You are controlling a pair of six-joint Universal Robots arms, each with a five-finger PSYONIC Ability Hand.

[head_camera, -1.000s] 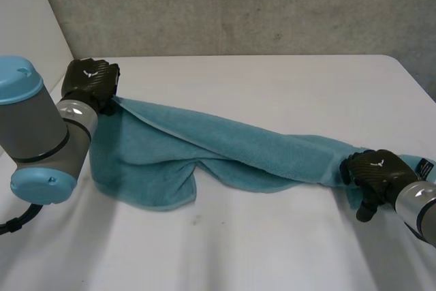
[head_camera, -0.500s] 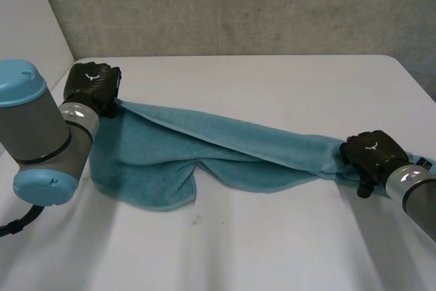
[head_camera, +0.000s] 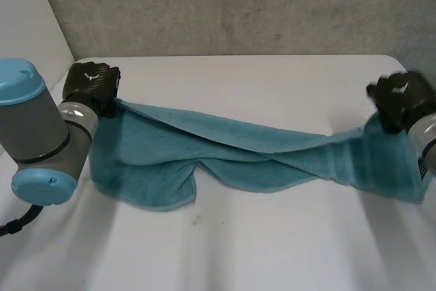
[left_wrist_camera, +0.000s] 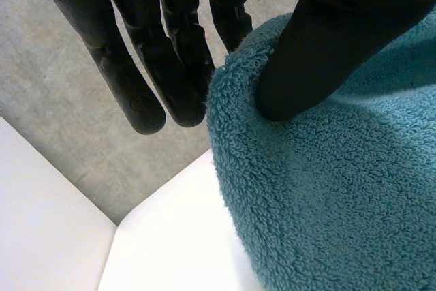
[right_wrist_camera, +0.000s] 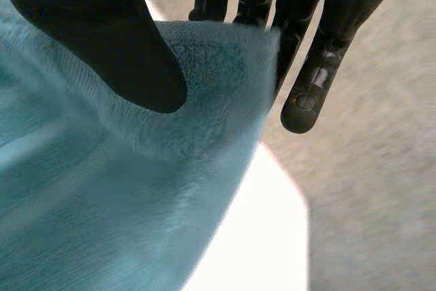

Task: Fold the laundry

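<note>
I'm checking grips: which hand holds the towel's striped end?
The right hand, pinching the towel where ribbed bands run; the left hand pinches plain terry.

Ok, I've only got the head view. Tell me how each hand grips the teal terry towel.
Observer: In the left wrist view, the left hand presses its thumb onto the teal terry towel, pinching its edge against the fingers behind.
Operator: Now the right one.
Observer: In the right wrist view, the right hand pinches a towel corner between thumb and fingers; one finger lies beside the cloth's edge, off it.
</note>
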